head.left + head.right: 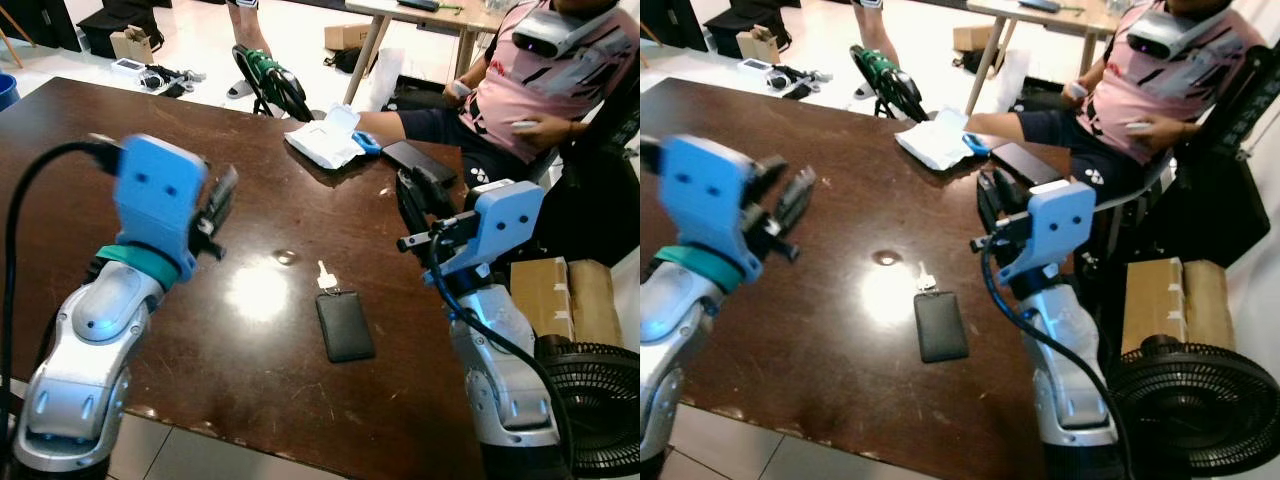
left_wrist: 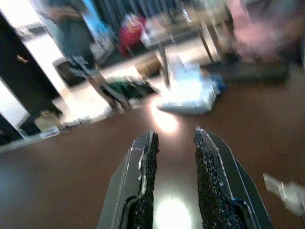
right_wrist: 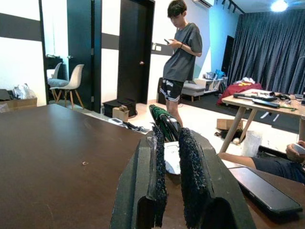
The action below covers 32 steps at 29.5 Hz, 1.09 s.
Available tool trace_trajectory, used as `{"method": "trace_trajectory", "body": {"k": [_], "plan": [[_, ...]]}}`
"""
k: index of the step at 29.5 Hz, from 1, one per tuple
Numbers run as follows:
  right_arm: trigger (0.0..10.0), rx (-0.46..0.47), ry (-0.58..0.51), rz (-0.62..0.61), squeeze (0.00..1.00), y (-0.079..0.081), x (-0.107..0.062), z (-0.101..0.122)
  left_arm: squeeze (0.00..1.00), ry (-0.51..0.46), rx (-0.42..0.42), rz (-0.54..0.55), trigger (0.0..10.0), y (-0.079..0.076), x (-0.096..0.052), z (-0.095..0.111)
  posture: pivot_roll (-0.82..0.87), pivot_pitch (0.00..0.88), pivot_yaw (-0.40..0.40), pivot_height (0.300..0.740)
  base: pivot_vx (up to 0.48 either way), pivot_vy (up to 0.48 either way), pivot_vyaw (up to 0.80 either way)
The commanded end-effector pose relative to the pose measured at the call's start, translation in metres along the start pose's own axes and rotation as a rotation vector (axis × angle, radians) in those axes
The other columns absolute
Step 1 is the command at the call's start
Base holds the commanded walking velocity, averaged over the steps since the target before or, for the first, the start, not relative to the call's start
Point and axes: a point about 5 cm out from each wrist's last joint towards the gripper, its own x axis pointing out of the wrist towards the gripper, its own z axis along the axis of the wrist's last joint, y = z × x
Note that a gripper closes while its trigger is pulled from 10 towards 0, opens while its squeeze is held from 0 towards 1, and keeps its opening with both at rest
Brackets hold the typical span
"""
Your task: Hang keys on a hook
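1. The brown table (image 1: pixel 200 130) spreads before the robot, and nothing of the task looks done: the keys lie on it, and both grippers are raised above it with nothing in them

2. A seated person (image 1: pixel 545 85) in a pink shirt is at the far right corner of the table; a standing person (image 3: pixel 180 55) looks down at a phone farther off in the room. I can make out no hook, so where the keys must go is unknown from here

3. The left gripper (image 1: pixel 218 208) hovers over the near left part of the table, blurred, its fingers (image 2: pixel 145 179) parted with bare tabletop between them

4. The right gripper (image 1: pixel 415 198) is held up near the right edge, its fingers (image 3: pixel 190 176) a narrow gap apart and clasping nothing

5. A white packet (image 1: pixel 328 138) and a dark phone (image 1: pixel 418 160) lie at the far side, near the seated person

6. The keys (image 1: pixel 325 274), small and pale, are joined to a flat black pouch (image 1: pixel 344 325); both lie flat between the two arms, closer to the right one. Grasping, lifting, finding the hook and hanging are all left to do
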Motion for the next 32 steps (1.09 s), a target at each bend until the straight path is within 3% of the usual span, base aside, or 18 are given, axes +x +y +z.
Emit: {"method": "trace_trajectory", "body": {"k": [1, 4, 6, 8, 9, 12, 15, 19, 22, 25, 26, 27, 29, 32], "plan": [[10.0, -0.005, 0.011, 0.005, 0.0, 0.0, -0.001, -0.002, 0.0, 0.111, 0.051, -0.08, 10.0, -0.009, 0.003, -0.016, 0.07, 0.0, 0.049, 0.74, 0.0, 0.0, 0.0], [10.0, -0.016, 0.016, 0.013, 0.0, -0.001, 0.001, -0.003, 0.0, 0.17, 0.091, -0.138, 10.0, -0.017, 0.007, -0.025, 0.07, 0.0, 0.056, 0.74, 0.0, 0.0, 0.0], [10.0, -0.068, 0.038, 0.041, 0.0, -0.003, 0.012, -0.008, 0.0, 0.243, 0.059, -0.185, 10.0, -0.034, 0.031, -0.036, 0.07, 0.0, 0.071, 0.74, 0.0, 0.0, 0.0], [10.0, -0.068, 0.038, 0.041, 0.0, -0.003, 0.012, -0.008, 0.0, 0.243, 0.059, -0.185, 10.0, -0.034, 0.031, -0.036, 0.07, 0.0, 0.071, 0.74, 0.0, 0.0, 0.0], [10.0, -0.084, 0.051, 0.053, 0.0, -0.004, 0.018, -0.011, 0.0, 0.271, 0.042, -0.193, 10.0, -0.04, 0.039, -0.039, 0.07, 0.0, 0.075, 0.74, 0.0, 0.0, 0.0], [10.0, -0.093, 0.077, 0.071, 0.0, -0.003, 0.025, -0.014, 0.0, 0.298, 0.051, -0.208, 10.0, -0.042, 0.044, -0.043, 0.08, 0.0, 0.084, 0.74, 0.0, 0.0, 0.0], [10.0, -0.084, 0.155, 0.12, 0.0, -0.001, 0.044, -0.027, 0.0, 0.391, 0.112, -0.289, 10.0, -0.045, 0.049, -0.059, 0.12, 0.0, 0.092, 0.74, 0.0, 0.0, 0.0], [10.0, -0.064, 0.209, 0.128, 0.0, -0.002, 0.05, -0.033, 0.0, 0.419, 0.099, -0.331, 10.0, -0.055, 0.054, -0.064, 0.12, 0.0, 0.102, 0.74, 0.0, 0.0, 0.0], [10.0, -0.213, 0.385, 0.219, 0.0, -0.008, 0.042, -0.056, 0.0, 0.421, -0.024, -0.347, 10.0, -0.06, 0.057, -0.064, 0.1, 0.004, 0.111, 0.74, 0.0, 0.0, 0.0], [10.0, -0.239, 0.425, 0.23, 0.0, -0.013, 0.038, -0.061, 0.0, 0.417, -0.071, -0.342, 10.0, -0.059, 0.058, -0.063, 0.09, 0.005, 0.113, 0.74, 0.0, 0.0, 0.0], [10.0, -0.181, 0.491, 0.228, 0.0, -0.018, 0.032, -0.067, 0.0, 0.415, -0.136, -0.325, 10.0, -0.058, 0.059, -0.061, 0.08, 0.005, 0.114, 0.74, 0.0, 0.0, 0.0], [10.0, -0.181, 0.491, 0.228, 0.0, -0.018, 0.032, -0.067, 0.0, 0.415, -0.136, -0.325, 10.0, -0.058, 0.059, -0.061, 0.08, 0.005, 0.114, 0.74, 0.0, 0.0, 0.0], [10.0, 0.033, 0.615, 0.281, 0.0, -0.015, 0.018, -0.079, 0.0, 0.398, -0.261, -0.301, 10.0, -0.054, 0.06, -0.054, 0.06, 0.007, 0.109, 0.74, 0.0, 0.0, 0.0], [10.0, 0.085, 0.651, 0.278, 0.0, -0.02, 0.017, -0.084, 0.0, 0.383, -0.304, -0.3, 10.0, -0.054, 0.06, -0.05, 0.06, 0.008, 0.099, 0.74, 0.0, 0.0, 0.0]]}}
